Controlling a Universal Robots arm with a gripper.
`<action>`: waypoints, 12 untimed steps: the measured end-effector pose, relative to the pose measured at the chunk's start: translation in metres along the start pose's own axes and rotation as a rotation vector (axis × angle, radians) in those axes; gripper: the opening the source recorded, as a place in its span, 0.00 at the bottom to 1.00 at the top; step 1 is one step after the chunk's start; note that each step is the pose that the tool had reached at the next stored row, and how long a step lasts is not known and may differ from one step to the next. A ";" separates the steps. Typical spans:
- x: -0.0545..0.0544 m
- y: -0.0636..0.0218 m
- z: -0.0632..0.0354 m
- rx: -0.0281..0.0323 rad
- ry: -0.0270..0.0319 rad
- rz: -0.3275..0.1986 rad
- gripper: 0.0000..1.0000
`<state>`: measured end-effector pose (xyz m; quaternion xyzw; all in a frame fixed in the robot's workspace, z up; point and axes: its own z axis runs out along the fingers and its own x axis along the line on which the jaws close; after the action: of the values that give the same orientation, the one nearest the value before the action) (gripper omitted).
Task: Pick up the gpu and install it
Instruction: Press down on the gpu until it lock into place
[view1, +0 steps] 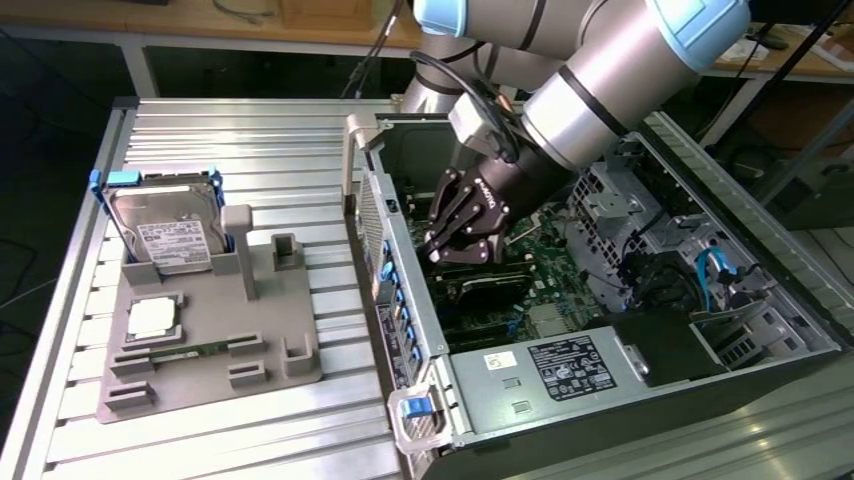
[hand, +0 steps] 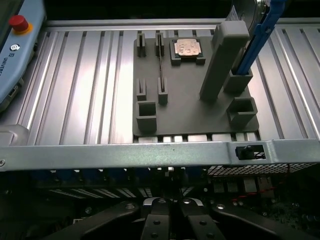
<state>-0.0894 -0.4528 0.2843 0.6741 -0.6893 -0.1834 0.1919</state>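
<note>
My gripper (view1: 461, 252) reaches down into the open computer case (view1: 400, 300), just above the green motherboard (view1: 541, 250). In the wrist view its black fingers (hand: 155, 220) are pressed together, so the gripper (hand: 170, 215) is shut behind the case's side rail (hand: 150, 152). The gpu is hidden, and I cannot tell whether anything sits between the fingers. Two upright posts (view1: 238, 232) on the grey holder plate (view1: 200, 330) stand with nothing between them.
On the holder plate are the hard drive (view1: 167, 235) in its blue frame (hand: 260, 35), a processor chip (view1: 154, 318) (hand: 186, 48) and a green memory stick (view1: 180, 352). The power supply (view1: 561, 365) and drive cage crowd the case. A teach pendant (hand: 15, 50) lies on the ribbed table.
</note>
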 end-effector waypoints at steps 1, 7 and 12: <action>0.000 -0.0002 0.0004 -0.0001 0.0001 0.000 0.11; 0.000 0.0000 0.0008 -0.0001 0.0001 0.000 0.11; 0.000 -0.0001 0.0028 -0.0003 0.0006 0.000 0.11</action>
<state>-0.0907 -0.4529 0.2818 0.6741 -0.6892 -0.1833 0.1922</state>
